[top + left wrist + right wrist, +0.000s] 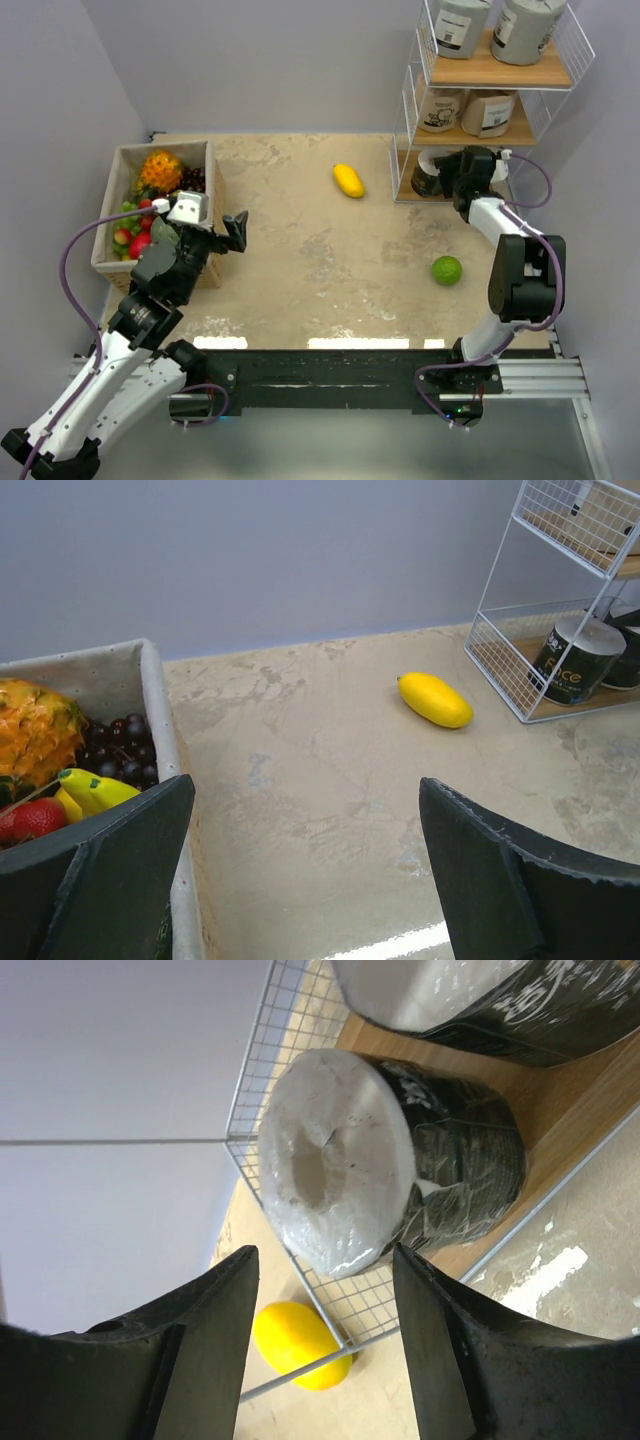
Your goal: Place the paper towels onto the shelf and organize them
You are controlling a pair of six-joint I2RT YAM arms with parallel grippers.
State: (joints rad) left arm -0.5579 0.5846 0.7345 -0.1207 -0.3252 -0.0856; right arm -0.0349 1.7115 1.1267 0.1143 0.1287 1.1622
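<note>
Apart, right fingers frame a black paper-wrapped roll on the white wire-and-wood shelf, bottom tier; left fingers gape over the beige counter.

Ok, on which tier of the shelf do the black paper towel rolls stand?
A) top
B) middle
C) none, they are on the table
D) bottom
D: the black rolls stand on the lowest board of the shelf, with the tan rolls on the middle board and the grey rolls on the top one.
</note>
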